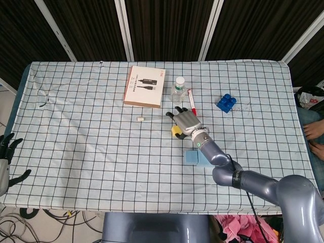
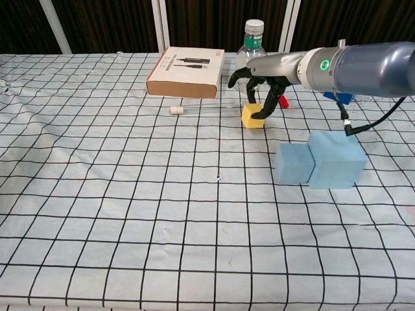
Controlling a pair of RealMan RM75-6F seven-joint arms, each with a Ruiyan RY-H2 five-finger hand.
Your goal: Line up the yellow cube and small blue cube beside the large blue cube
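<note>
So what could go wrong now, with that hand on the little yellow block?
1. The right hand seems to hold the yellow block only by its fingertips, so it might slip out on the way.
2. The plastic bottle and red pen sit just behind the hand; a wide swing could knock them.
3. The small blue block already touches the big blue block; setting the yellow one down carelessly could push them apart.

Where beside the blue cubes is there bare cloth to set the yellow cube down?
Bare checked cloth lies left of the small blue cube, running toward the table's near edge; nothing stands there. The large blue cube touches its right side. Farther back is crowded: the right hand over the yellow cube, the bottle, red marker and box.
</note>
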